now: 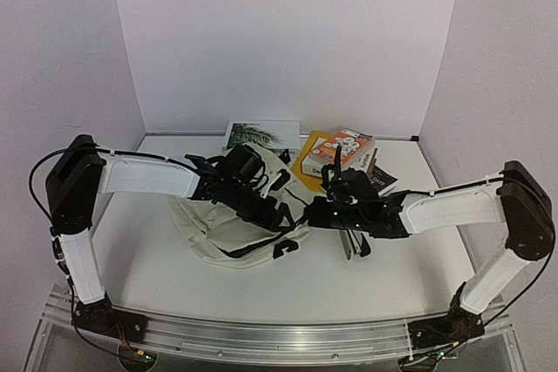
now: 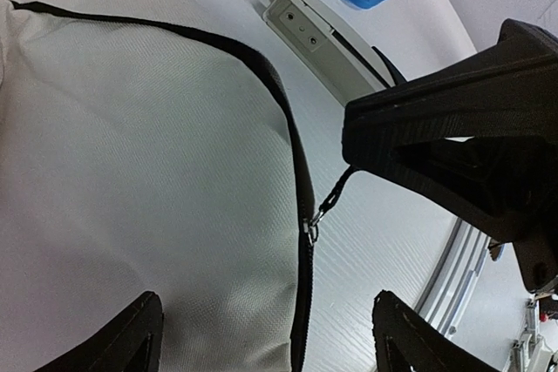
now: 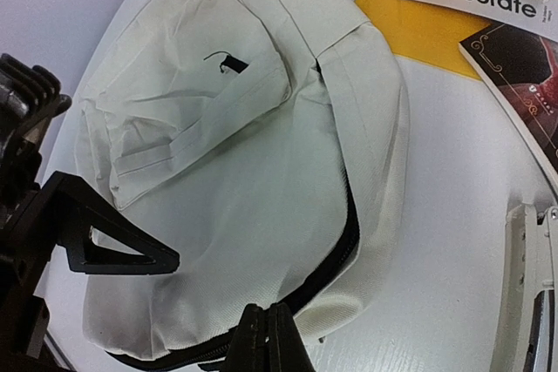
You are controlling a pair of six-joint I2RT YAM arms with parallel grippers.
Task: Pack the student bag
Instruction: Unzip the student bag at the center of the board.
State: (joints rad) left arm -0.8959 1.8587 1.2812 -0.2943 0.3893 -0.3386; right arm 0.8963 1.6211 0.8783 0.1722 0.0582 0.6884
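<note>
1. Two risks: the right claw (image 3: 268, 324), pressed together on the zipper pull (image 2: 327, 202), may slip off its thin cord. With the left claw (image 2: 266, 307) spread and gripping nothing, the student bag (image 1: 231, 219) may drag across the table (image 1: 384, 276).
2. Bag lies mid-table, interior hidden; books (image 1: 336, 150) lie outside it.

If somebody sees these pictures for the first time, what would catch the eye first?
The cream student bag lies in the centre, both arms meeting over it. The right gripper is shut on the zipper pull; the left gripper hovers open above the bag. Books are stacked behind.
</note>
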